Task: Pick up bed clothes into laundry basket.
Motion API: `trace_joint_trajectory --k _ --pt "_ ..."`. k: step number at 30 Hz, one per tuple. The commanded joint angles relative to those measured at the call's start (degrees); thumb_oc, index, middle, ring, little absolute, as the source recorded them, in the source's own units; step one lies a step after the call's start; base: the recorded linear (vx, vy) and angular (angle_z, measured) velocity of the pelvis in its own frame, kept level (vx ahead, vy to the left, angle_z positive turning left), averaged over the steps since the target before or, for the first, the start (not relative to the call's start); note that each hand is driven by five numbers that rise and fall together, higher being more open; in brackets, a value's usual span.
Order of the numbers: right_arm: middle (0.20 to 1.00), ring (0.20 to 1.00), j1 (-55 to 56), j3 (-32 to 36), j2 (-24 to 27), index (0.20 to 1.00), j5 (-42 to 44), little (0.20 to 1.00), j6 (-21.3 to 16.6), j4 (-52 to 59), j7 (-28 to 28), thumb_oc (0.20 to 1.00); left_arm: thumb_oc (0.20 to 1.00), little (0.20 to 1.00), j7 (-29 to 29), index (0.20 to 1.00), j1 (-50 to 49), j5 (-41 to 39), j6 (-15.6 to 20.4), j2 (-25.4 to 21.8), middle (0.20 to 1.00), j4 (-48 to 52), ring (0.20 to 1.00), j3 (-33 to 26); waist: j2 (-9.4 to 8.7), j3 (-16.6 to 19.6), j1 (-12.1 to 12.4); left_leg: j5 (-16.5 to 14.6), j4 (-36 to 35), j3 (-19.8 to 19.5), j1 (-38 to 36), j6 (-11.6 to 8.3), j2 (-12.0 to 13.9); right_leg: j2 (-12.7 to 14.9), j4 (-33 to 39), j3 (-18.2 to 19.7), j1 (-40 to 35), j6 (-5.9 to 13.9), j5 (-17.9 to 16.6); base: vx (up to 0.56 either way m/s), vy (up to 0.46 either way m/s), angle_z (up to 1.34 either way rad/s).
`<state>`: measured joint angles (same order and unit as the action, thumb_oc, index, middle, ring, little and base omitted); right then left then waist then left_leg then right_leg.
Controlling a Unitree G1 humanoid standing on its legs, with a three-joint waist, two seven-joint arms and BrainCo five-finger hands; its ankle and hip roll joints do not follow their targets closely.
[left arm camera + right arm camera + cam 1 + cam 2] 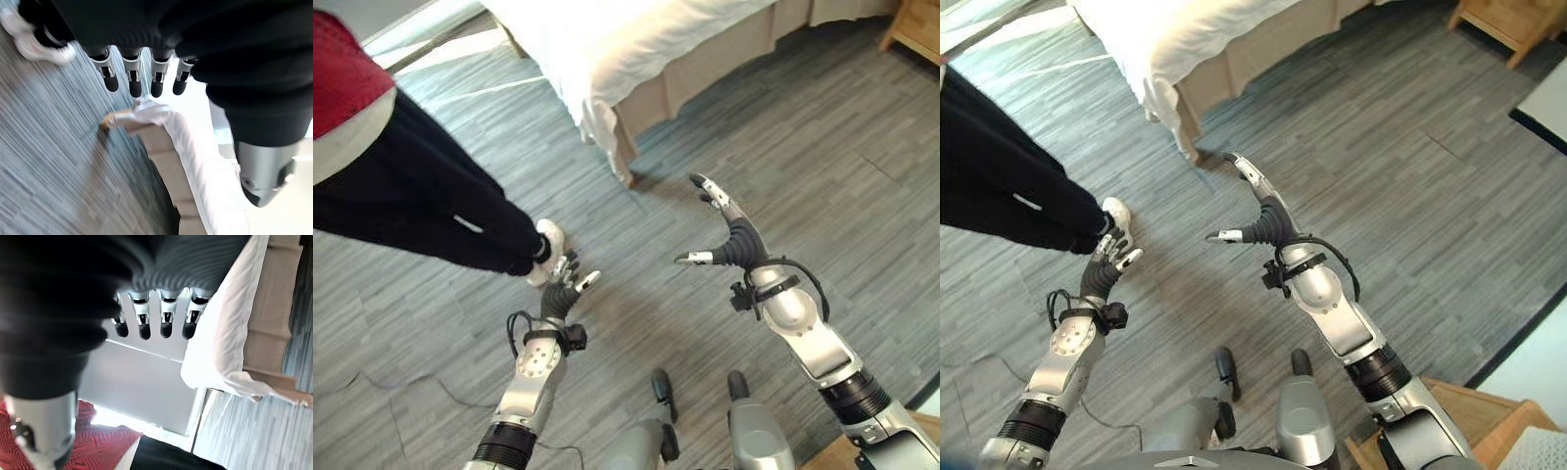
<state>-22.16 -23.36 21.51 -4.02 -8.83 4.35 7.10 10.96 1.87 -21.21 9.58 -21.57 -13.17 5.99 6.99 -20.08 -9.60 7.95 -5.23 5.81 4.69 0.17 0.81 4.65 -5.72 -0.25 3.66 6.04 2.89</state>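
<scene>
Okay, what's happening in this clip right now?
Nothing is being handled yet. The robot stands on the grey floor facing the corner of a bed draped in a white sheet. Its left hand and right hand are both raised in front of it, open and empty, short of the bed. A person in dark trousers stands at its left.

Bed (636, 39) and person (401, 186) cut off.

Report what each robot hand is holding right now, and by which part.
Nothing is held. The left hand and right hand hang open above the grey plank floor, apart from the bed's white sheet.
</scene>
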Motion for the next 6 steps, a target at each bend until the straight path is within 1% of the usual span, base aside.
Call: trace_joint_trajectory --k 1,2,5,6 --pt "1.0 1.0 -3.26 -0.93 -3.37 1.0 0.48 1.0 -2.35 0.95 0.56 1.0 1.0 1.0 0.25 1.0 -1.16 -0.13 3.64 -3.05 1.0 3.25 1.0 -4.68 -3.79 4.07 1.16 -7.75 0.23 1.75 -4.19 -3.47 0.35 -0.05 7.42 2.59 1.26 0.21 -3.24 0.05 -0.008 0.0" --pt "1.0 1.0 -3.22 -0.96 -3.41 1.0 0.48 1.0 -2.35 0.95 0.55 1.0 1.0 1.0 0.23 1.0 -1.28 -0.16 3.61 -3.08 1.0 3.34 1.0 -4.72 -3.83 4.11 1.19 -7.77 0.23 1.81 -4.22 -3.47 0.35 -0.05 7.51 2.65 1.21 0.21 -3.28 0.06 -0.008 -0.04" --pt "1.0 1.0 -2.5 -0.7 -3.65 1.0 1.46 1.0 -1.67 0.57 -0.12 1.0 1.0 1.0 0.3 1.0 -3.99 -1.81 3.53 -2.53 1.0 4.75 1.0 -7.18 -4.82 5.36 2.57 -8.32 0.23 1.39 -4.96 -3.13 0.3 -0.31 8.49 4.03 -0.09 0.16 -3.26 0.08 -0.014 -0.08" --pt "1.0 1.0 -2.47 -0.71 -3.66 1.0 1.49 1.0 -1.67 0.59 -0.13 1.0 1.0 1.0 0.29 1.0 -4.08 -1.82 3.5 -2.54 1.0 4.81 1.0 -7.21 -4.85 5.37 2.59 -8.35 0.23 1.43 -5.01 -3.13 0.29 -0.3 8.54 4.07 -0.15 0.16 -3.27 0.04 -0.008 -0.08"
